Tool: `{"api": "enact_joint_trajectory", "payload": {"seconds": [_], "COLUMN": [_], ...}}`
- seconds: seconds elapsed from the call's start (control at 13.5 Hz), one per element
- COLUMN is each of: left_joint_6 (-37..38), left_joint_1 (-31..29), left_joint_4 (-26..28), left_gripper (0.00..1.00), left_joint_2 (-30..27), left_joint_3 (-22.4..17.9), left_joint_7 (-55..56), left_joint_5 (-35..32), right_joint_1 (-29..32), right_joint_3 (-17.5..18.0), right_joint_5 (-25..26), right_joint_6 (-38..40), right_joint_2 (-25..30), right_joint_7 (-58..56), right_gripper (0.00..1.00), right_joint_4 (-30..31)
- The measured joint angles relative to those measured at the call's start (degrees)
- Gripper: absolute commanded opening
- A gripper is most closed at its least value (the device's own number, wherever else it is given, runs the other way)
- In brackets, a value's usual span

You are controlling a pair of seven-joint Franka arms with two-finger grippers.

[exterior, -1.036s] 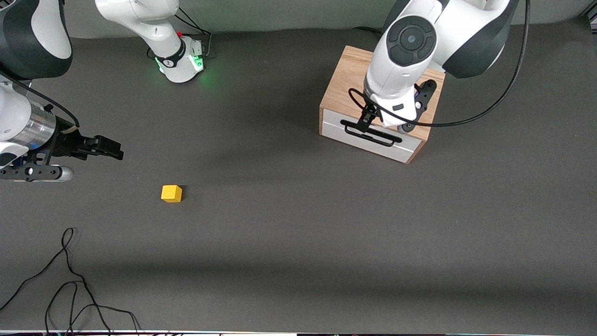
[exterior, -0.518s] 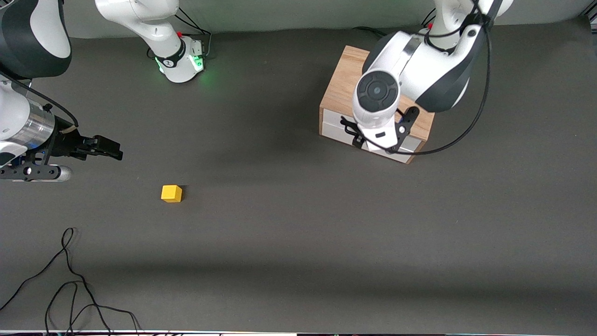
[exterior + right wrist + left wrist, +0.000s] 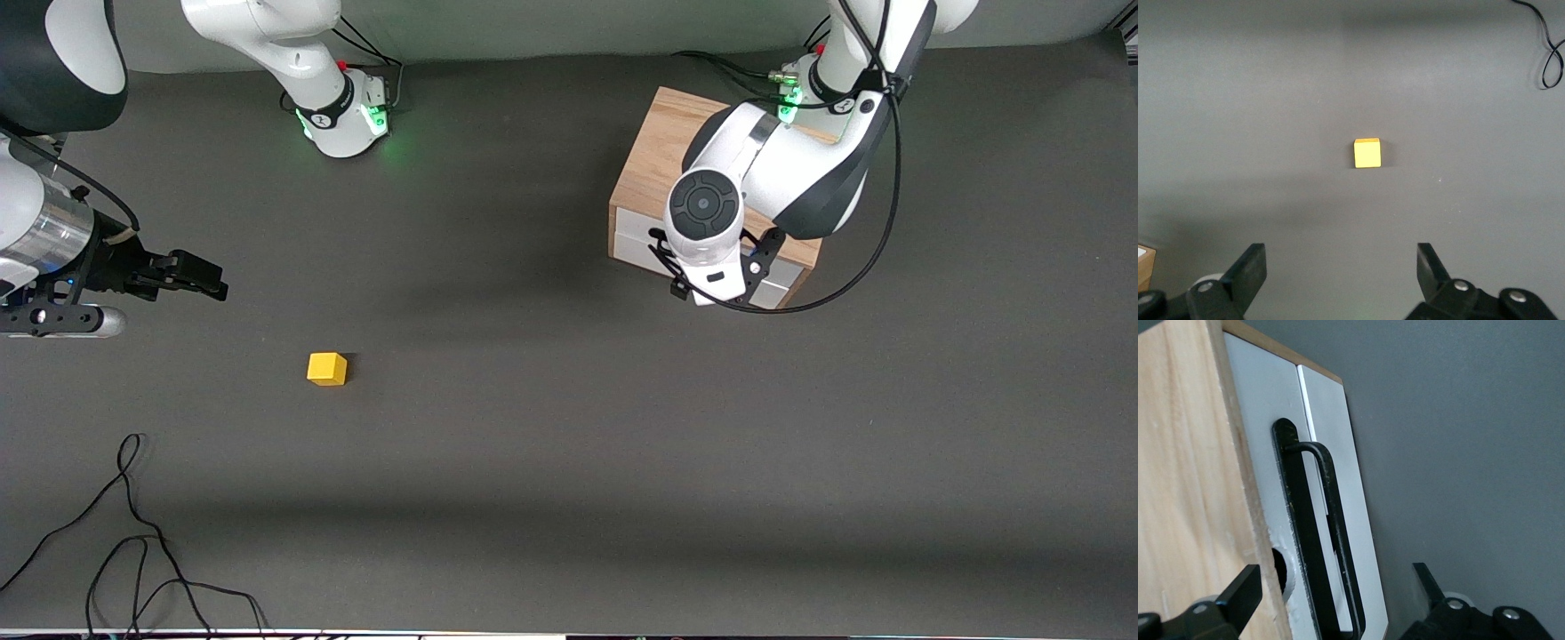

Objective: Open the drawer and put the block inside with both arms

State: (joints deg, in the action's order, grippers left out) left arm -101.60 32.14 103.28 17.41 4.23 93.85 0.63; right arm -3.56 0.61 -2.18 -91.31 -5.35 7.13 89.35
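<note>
The yellow block (image 3: 327, 368) (image 3: 1367, 153) lies on the dark table toward the right arm's end. My right gripper (image 3: 203, 277) (image 3: 1338, 267) hovers over the table apart from the block, open and empty. The oak cabinet (image 3: 658, 160) stands toward the left arm's end, and its white-fronted drawer (image 3: 633, 240) (image 3: 1351, 487) is shut. My left gripper (image 3: 1336, 587) is open at the drawer front. One finger is over the wood side and the other over the table, with the black bar handle (image 3: 1331, 520) between them and not gripped. In the front view the left arm's hand hides most of the handle.
Loose black cables (image 3: 133, 533) (image 3: 1551, 60) lie at the table's near edge toward the right arm's end. The right arm's green-lit base (image 3: 347, 120) stands at the table's back edge. The left arm's cable (image 3: 853, 267) loops beside the cabinet.
The left arm's hand has come down from over the cabinet top to the drawer front, around the handle. The right gripper has hardly moved. The block has not moved.
</note>
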Motion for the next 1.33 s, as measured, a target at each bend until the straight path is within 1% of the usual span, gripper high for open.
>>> {"api": "enact_joint_trajectory", "payload": {"seconds": [0.67, 1.04, 1.33], "left_joint_6": [-3.81, -5.03, -5.89], "left_joint_1": [0.0, 0.01, 0.01], "left_joint_4": [0.37, 0.4, 0.42], "left_gripper": [1.0, 1.0, 1.0], "left_joint_2": [2.04, 3.77, 4.86], "left_joint_3": [-0.03, -0.03, -0.03], "left_joint_7": [3.05, 4.72, 5.57], "left_joint_5": [-0.16, -0.17, -0.17], "right_joint_1": [-0.05, -2.14, -2.09], "right_joint_3": [0.3, 0.52, 0.42], "right_joint_5": [-0.03, -0.1, -0.1], "right_joint_6": [-0.03, 0.0, 0.08], "right_joint_2": [-0.05, -0.02, -0.03], "right_joint_7": [0.0, 0.17, 0.19], "right_gripper": [1.0, 1.0, 1.0], "right_joint_4": [0.0, -0.04, -0.01]}}
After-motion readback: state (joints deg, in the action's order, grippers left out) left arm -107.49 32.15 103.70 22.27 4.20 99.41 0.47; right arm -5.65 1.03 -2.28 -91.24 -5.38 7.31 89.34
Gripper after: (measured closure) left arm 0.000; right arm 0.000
